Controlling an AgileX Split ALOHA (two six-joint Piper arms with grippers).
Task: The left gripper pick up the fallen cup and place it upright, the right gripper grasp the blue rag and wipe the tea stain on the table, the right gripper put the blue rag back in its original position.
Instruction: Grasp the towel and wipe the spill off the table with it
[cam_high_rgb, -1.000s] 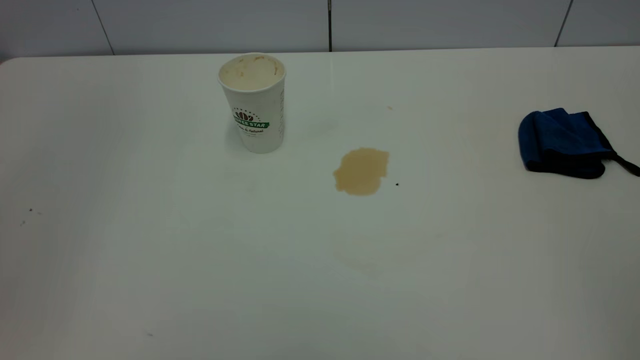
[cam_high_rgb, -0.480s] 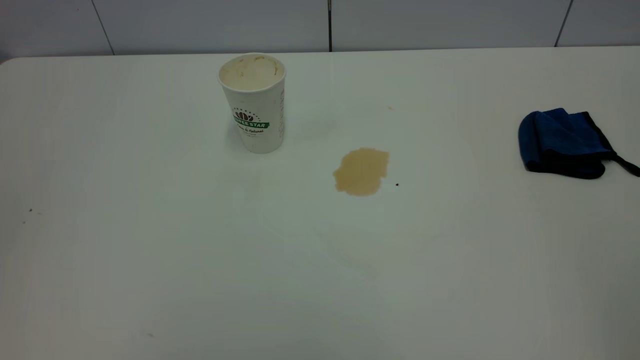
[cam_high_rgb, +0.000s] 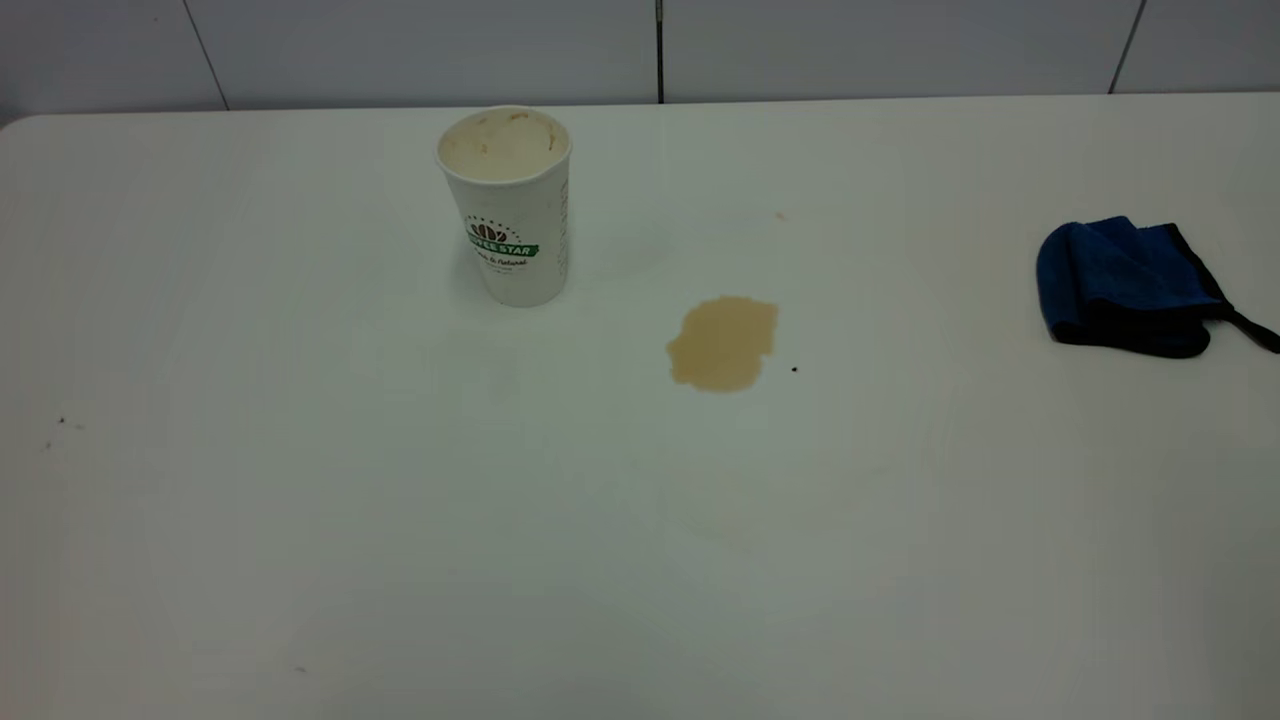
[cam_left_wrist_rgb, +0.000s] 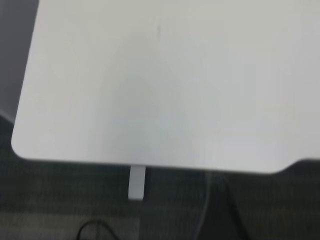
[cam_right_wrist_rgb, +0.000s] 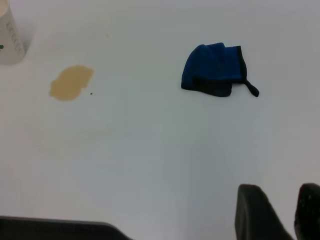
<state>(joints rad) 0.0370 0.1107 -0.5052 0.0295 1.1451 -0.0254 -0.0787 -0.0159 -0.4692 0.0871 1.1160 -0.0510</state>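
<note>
The white cup (cam_high_rgb: 510, 215) with its green band stands upright at the table's (cam_high_rgb: 300, 520) far left-centre, and its side shows in the right wrist view (cam_right_wrist_rgb: 10, 35). To the cup's right and nearer lies the light brown tea stain (cam_high_rgb: 722, 342), with nothing touching it. The blue rag (cam_high_rgb: 1125, 288) sits folded at the far right, its black strap trailing outward. Neither arm appears in the exterior view. The right gripper (cam_right_wrist_rgb: 280, 192) hovers open and empty well short of the rag (cam_right_wrist_rgb: 214, 70) and off to one side of the stain (cam_right_wrist_rgb: 71, 82). The left gripper is only a dark blur (cam_left_wrist_rgb: 260, 210).
The left wrist view looks down on a rounded table corner (cam_left_wrist_rgb: 20, 147), a white table leg (cam_left_wrist_rgb: 136, 182) and dark floor beyond the edge. A grey panelled wall (cam_high_rgb: 660, 50) runs behind the table. A tiny dark speck (cam_high_rgb: 794, 369) lies beside the stain.
</note>
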